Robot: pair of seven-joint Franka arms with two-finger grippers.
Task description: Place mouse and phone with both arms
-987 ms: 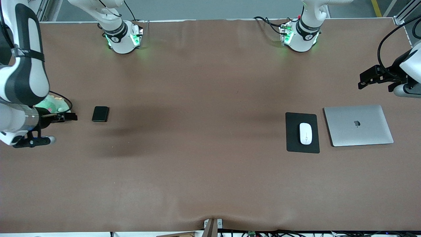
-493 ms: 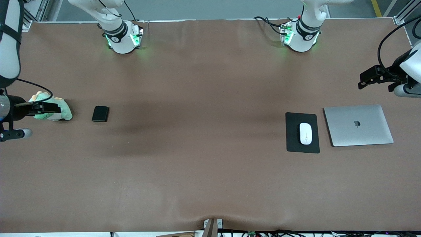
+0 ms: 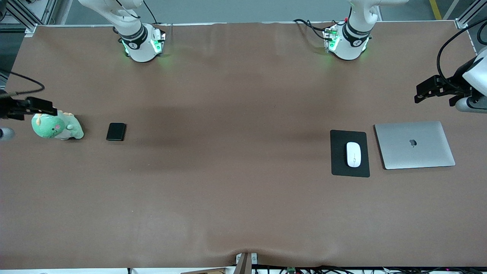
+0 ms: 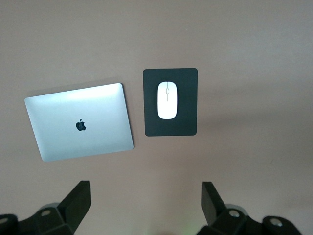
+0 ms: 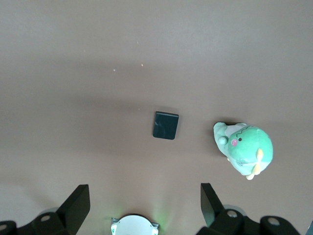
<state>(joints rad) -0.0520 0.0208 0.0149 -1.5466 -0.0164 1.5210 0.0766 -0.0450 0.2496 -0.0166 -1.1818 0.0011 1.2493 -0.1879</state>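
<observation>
Apparently both things of the task are already lying on the table (image 3: 243,213), and neither gripper holds anything. The mouse (image 3: 353,154) rests on the black mouse pad (image 3: 338,167), with its long axis along the pad's long side, just beside the closed silver laptop (image 3: 414,145), at the left arm's end of the table. The left gripper (image 4: 146,198) is high over the table, farther from the front camera than the laptop; its fingers (image 4: 78,198) stand wide apart and empty.

The phone (image 3: 116,131) lies flat on the bare table near a green plush toy (image 3: 57,127), toward the right arm's end. The right gripper (image 5: 142,203) is over that end, open wide and empty too.

The left arm is nearer to the mouse, the right arm to the phone.
</observation>
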